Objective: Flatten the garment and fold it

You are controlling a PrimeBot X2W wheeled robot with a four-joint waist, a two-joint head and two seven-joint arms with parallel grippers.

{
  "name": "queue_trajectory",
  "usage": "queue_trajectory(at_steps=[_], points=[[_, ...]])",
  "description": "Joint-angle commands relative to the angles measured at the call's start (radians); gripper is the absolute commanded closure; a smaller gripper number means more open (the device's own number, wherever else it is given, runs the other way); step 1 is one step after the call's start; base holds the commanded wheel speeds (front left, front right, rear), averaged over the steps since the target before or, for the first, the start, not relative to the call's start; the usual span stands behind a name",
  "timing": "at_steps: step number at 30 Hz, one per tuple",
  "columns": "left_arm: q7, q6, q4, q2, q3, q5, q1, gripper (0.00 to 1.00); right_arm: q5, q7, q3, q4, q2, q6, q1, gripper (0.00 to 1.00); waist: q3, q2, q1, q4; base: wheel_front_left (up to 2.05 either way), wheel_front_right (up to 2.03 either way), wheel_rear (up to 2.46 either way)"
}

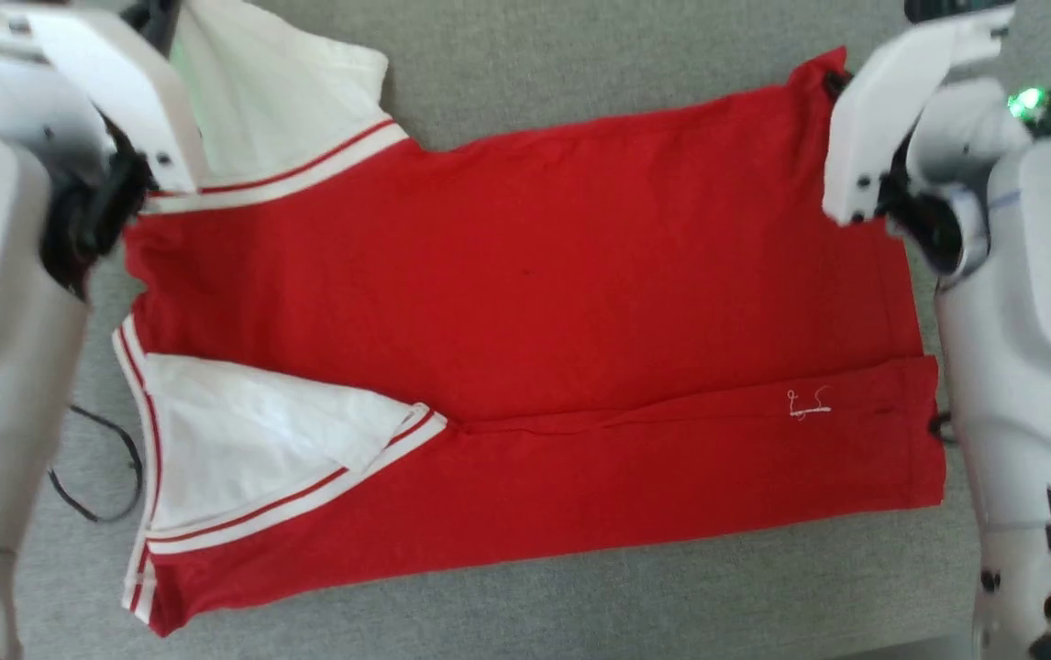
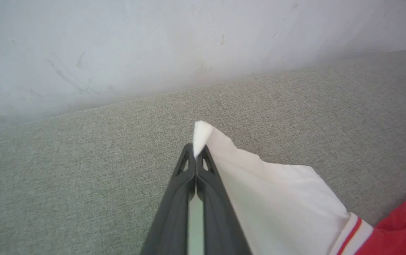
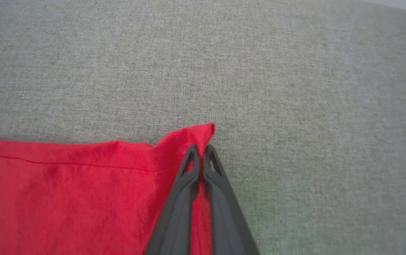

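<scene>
Garment: I am seeing the garment [image 1: 525, 302] lying sideways on the grey surface [image 1: 580, 55], neck end toward my left arm and hem toward my right. The near long edge is looking turned over onto the body.
Left end effector: the left end effector [image 2: 196, 156] is pressing its fingers together on a white corner at the far shoulder, with a small tip of cloth poking past them.
Right end effector: the right end effector [image 3: 202, 154] is clamping, fingers together, on the far red hem corner.
Step, as I am judging it: I am holding both far corners, ready to bring the far edge toward me.
Risk, slipping: both bites are looking shallow, so a quick lift could be pulling a corner free.
Risk, skewing: if my arms are travelling unevenly, the fold line could be running crooked and bunching the middle.
Risk, dragging: lifting too low could be hauling the whole garment and undoing the near fold.
Risk, snagging: a black cable [image 1: 104, 477] is lying near my left arm.
</scene>
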Motion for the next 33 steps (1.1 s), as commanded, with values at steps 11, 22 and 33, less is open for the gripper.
queue_trajectory(at_steps=[11,22,33], points=[[-0.201,0.019,-0.147,-0.022,0.014,-0.033,0.31,1.0,0.094,-0.324,0.059,-0.142,-0.055,-0.002,0.311,1.0,-0.227,0.0,0.0,0.09,0.0,0.0,0.0],[-0.249,0.126,-0.397,-0.014,0.046,-0.127,0.708,1.0,0.089,-0.35,-0.033,-0.198,-0.09,-0.002,0.532,1.0,-0.341,0.0,0.0,0.146,0.0,0.0,0.0],[-0.244,0.163,-0.462,-0.029,0.027,-0.183,0.901,1.0,0.031,-0.179,-0.006,-0.214,-0.164,-0.002,0.637,1.0,-0.346,0.0,0.0,0.176,0.0,0.0,0.0]])
